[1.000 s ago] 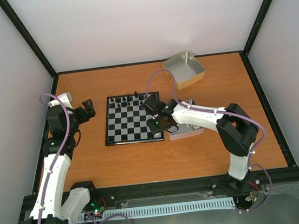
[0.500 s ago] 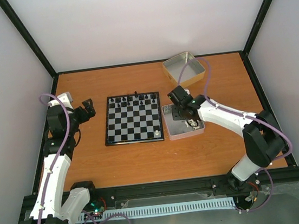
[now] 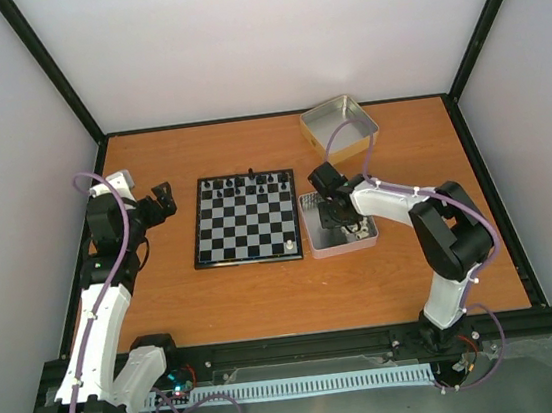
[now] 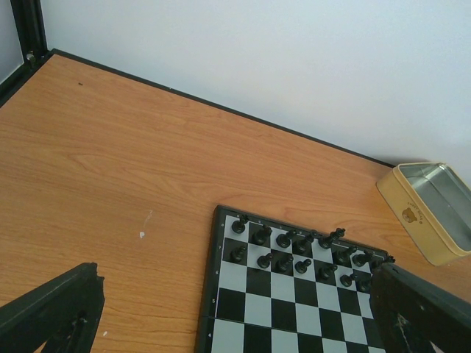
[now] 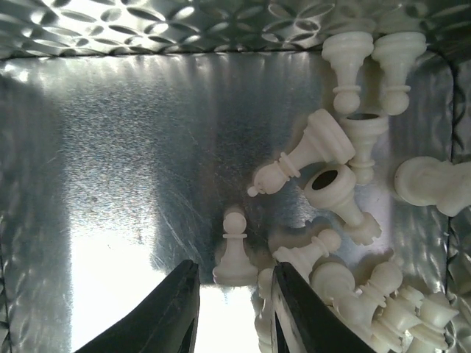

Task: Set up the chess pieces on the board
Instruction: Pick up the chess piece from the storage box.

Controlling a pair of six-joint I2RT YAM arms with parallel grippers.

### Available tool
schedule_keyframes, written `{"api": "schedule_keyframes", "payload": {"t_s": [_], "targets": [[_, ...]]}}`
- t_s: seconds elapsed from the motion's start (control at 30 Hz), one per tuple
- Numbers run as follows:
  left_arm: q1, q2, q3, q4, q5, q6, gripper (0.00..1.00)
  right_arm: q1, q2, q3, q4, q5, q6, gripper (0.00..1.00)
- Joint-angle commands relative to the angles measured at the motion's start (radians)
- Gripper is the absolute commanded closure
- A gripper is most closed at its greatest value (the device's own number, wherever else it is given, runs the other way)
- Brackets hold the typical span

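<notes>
Mostly toppled chess pieces crowd the tin, gripper seemingly straddling one.

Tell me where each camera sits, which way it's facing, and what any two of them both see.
Top external: high behind the bases, looking down; shows both arms, left pincer, right pincer.
Left wrist: faces across the board toward the back wall; its fingers at the bottom corners.
Right wrist: looks down into the near tin at the chess pieces; its fingers flank a pawn.
Shared: top and left wrist both show the board and far tin.
</notes>
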Motion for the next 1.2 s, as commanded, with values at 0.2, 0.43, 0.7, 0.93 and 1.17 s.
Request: {"api": "schedule_keyframes", "payload": {"t_s": [0.2, 0.43, 0.7, 0.93, 1.17], "targets": [[-0.006, 0.008, 0.004, 0.036, 0.009, 0.017, 0.0, -0.01, 0.05, 0.024, 0.049, -0.008, -0.056, 0.73], [-0.006, 0.009, 0.003, 0.033, 0.01, 0.017, 0.0, -0.012, 0.055, 0.013, 0.059, -0.02, -0.053, 0.79], [-0.006, 0.01, 0.002, 0.035, 0.023, 0.017, 0.0, -0.011, 0.037, -0.007, 0.075, -0.028, -0.034, 0.88], [-0.006, 0.016, -0.016, 0.126, 0.249, 0.044, 0.0, -0.012, -0.115, -0.064, 0.185, -0.088, -0.069, 0.89], [-0.037, 0.08, -0.044, 0.26, 0.626, -0.108, 0.01, -0.012, -0.297, -0.163, 0.392, -0.49, -0.157, 0.89]]}}
